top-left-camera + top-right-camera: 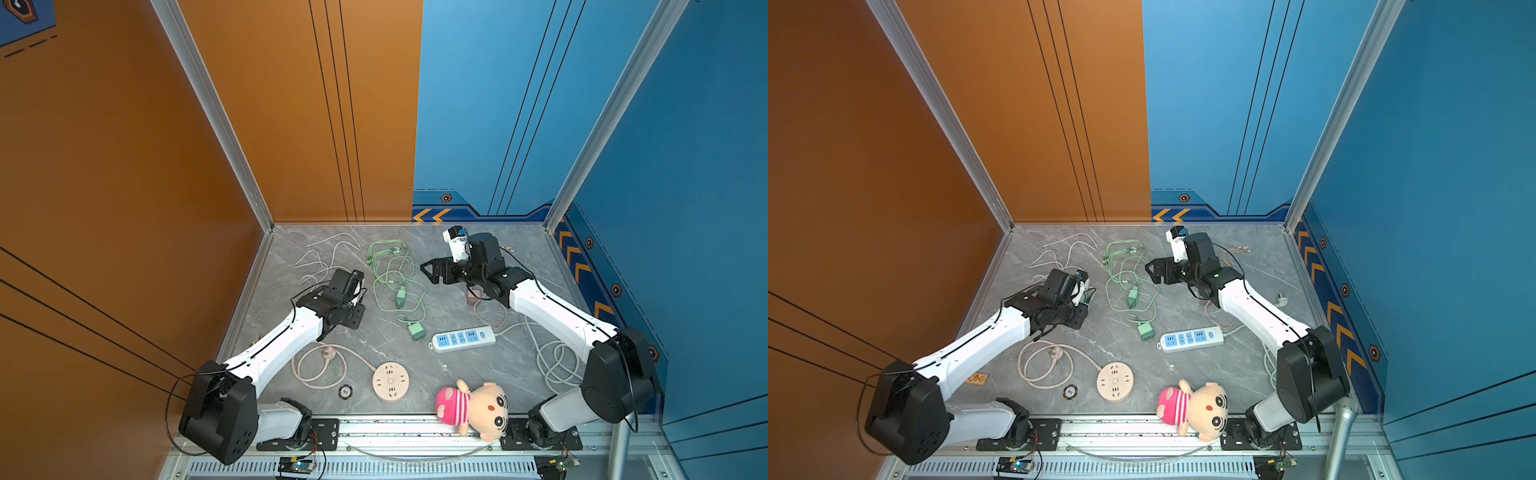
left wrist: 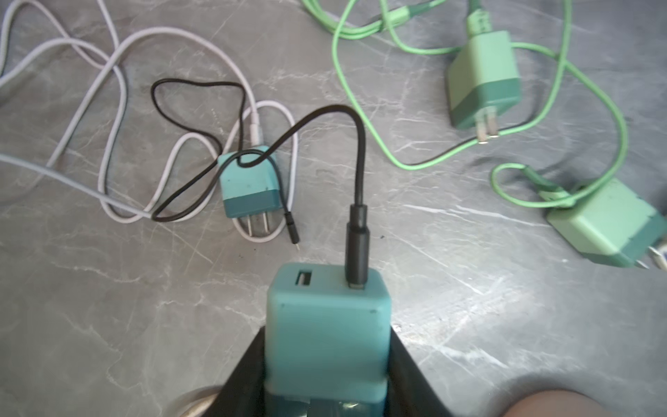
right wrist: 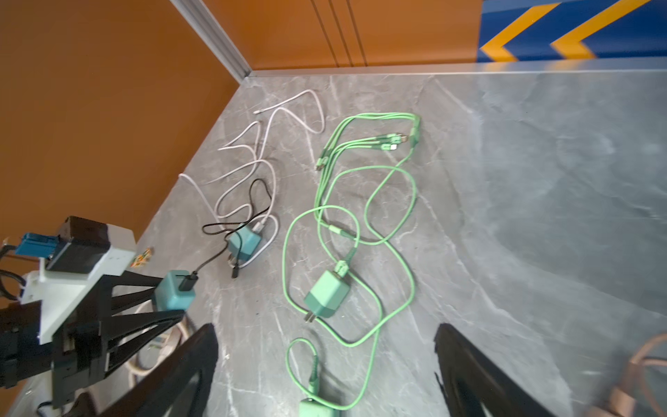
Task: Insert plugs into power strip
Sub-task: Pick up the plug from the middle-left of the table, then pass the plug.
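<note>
left hand (image 2: pixel 326 364) grips a teal plug (image 2: pixel 326 325) (black cable (image 2: pixel 359 180) attached).

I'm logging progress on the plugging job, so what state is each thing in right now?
Left hand, shut on teal plug.
Right hand, open, empty.
Other teal plug, lying unplugged.
Green plugs, both lying unplugged.
White power strip, sockets empty.
Round beige strip, sockets empty.

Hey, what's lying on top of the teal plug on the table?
A thin black cable crosses over the teal plug. Whatever is under it is hidden.
</note>
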Action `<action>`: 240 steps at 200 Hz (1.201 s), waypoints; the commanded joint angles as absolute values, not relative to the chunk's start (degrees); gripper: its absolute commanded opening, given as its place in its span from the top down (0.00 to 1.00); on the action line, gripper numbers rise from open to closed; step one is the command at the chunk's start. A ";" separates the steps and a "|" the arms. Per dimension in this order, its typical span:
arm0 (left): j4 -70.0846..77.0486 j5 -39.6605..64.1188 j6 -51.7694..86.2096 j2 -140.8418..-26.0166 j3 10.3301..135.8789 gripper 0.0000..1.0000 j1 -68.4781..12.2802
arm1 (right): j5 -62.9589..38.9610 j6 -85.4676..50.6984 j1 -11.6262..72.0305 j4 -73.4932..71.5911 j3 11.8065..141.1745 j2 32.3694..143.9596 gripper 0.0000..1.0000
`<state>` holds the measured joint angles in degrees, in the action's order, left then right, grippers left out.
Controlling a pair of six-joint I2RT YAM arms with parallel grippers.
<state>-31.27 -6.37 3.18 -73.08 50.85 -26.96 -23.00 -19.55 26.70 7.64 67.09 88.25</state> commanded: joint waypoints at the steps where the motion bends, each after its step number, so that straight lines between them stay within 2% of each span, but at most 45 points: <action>1: -31.38 -7.67 1.13 -69.12 49.22 0.68 -30.08 | -36.65 -25.50 27.25 4.31 68.57 91.14 0.11; 62: -29.66 -5.28 -1.75 -61.79 47.96 0.66 -34.09 | -51.32 -28.47 28.34 1.57 70.22 96.37 0.15; 150: -27.55 -7.59 -3.53 -60.45 47.27 0.66 -37.10 | -55.94 -28.97 32.42 0.97 70.23 97.80 0.21; 240: -25.37 -5.52 -4.81 -57.49 45.18 0.65 -37.18 | -57.61 -26.45 34.13 4.67 70.45 98.81 0.33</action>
